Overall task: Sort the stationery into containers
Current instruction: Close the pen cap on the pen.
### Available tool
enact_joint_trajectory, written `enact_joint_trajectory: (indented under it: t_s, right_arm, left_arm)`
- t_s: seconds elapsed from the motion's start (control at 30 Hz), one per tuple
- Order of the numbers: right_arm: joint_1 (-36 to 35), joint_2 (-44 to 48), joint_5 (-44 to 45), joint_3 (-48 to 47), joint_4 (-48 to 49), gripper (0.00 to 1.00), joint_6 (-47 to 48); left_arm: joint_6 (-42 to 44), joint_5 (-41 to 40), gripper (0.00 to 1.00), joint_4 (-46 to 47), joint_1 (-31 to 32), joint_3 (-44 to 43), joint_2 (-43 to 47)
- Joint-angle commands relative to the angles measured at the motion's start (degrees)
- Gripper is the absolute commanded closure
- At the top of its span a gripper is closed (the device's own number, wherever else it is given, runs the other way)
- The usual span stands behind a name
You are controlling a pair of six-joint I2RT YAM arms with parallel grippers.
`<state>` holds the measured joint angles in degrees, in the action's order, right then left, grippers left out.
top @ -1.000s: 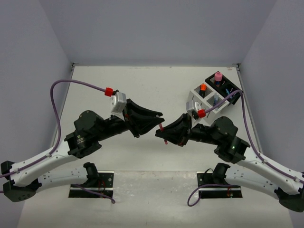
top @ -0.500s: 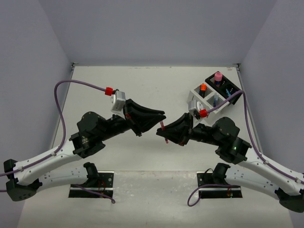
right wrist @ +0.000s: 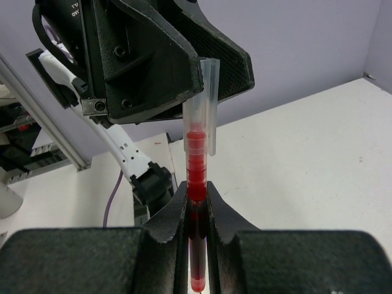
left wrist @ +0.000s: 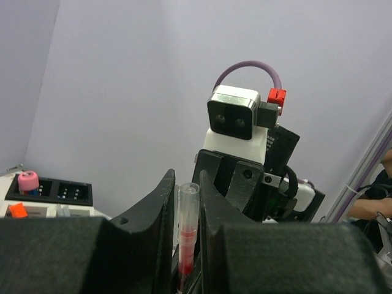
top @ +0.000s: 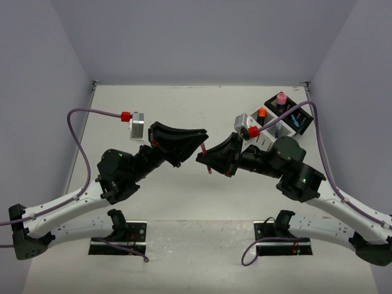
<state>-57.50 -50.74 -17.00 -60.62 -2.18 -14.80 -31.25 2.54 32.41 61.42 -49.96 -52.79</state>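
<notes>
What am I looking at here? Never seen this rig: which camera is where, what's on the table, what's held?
Two robot arms are bolted at the near edge of a white table, each ending in a two-finger gripper. The wide picture is from a fixed camera above and behind them; the other two are from cameras on each wrist, looking past that arm's gripper. At the table's far right stand a white slotted organiser box and a black slotted organiser box; a stubby pink cylinder stands in the black one. Above the table's middle the arms meet: the right gripper is shut on the barrel of a thin red pen, the left gripper on its clear cap end.
</notes>
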Motion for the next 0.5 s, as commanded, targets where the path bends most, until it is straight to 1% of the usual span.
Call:
enact_joint_trajectory:
  t_s: [0.0,0.03,0.1,0.17,0.2,0.23,0.3,0.33,0.37,0.47]
  right_arm:
    - [0.81,1.68,3.23,1.88,18.84,1.00,2.36]
    - [0.81,2.16,2.09,4.91,18.47,1.00,1.79]
    - [0.81,3.40,-3.49,8.19,17.97,1.00,0.84]
    - [0.73,3.88,-8.83,10.58,16.50,1.00,0.82]
    - [0.79,3.89,-13.16,10.97,16.15,1.00,0.90]
    - [0.81,3.90,-14.27,11.31,15.67,1.00,0.85]
    - [0.81,3.19,-22.51,11.71,13.69,1.00,2.06]
    - [0.81,2.71,-27.80,11.33,12.17,1.00,2.83]
    - [0.81,2.18,-31.14,10.56,10.97,1.00,3.15]
    - [0.81,1.08,-38.12,9.48,9.44,1.00,1.96]
  left_arm:
    - [-1.49,3.12,1.00,-22.10,2.12,3.03,1.09]
    - [-1.12,0.00,1.00,-25.40,2.12,1.78,2.89]
    - [1.17,-3.66,1.00,-30.16,2.12,-1.90,5.73]
    - [4.44,-4.03,0.91,-32.07,2.12,-4.41,7.36]
    - [5.30,-3.55,0.62,-32.28,2.12,-5.91,8.40]
    - [6.02,-3.15,0.46,-32.33,2.12,-7.08,8.67]
    - [8.31,-1.74,0.28,-34.33,2.12,-11.34,9.04]
    - [9.21,0.79,0.21,-35.29,2.12,-13.13,8.63]
    - [10.11,2.96,0.19,-35.49,2.12,-14.77,8.30]
    - [13.51,14.64,0.18,-33.43,2.12,-19.45,7.04]
